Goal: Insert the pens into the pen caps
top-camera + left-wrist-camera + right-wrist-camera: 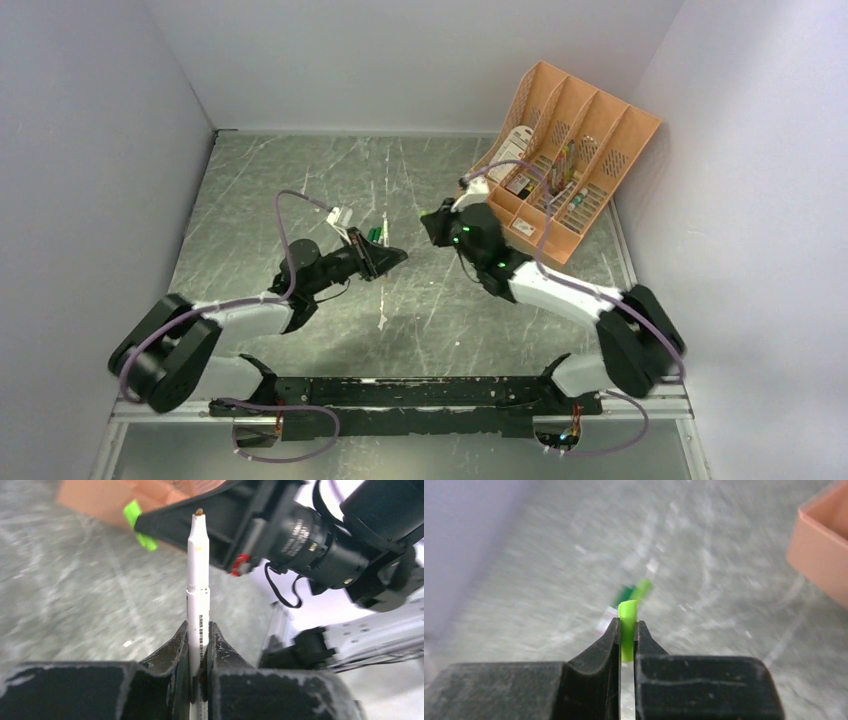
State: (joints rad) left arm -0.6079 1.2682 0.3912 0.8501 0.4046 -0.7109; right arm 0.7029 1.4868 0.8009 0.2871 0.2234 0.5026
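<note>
My left gripper (395, 256) (198, 627) is shut on a pale grey-white pen (198, 580), held by its barrel with the dark tip pointing away from the wrist. My right gripper (430, 218) (626, 625) is shut on a bright green pen cap (627, 617), which sticks out past the fingertips. In the left wrist view the cap (139, 525) shows at the end of the right gripper's fingers (200, 525), to the left of the pen tip and apart from it. More green pieces (378, 235) (634, 592) lie on the table by the left gripper, too blurred to tell apart.
An orange organizer (565, 160) (824, 560) with mixed stationery stands at the back right, close behind the right gripper. A small pale piece (383, 319) lies on the table in front of the left gripper. Grey walls enclose the table on three sides.
</note>
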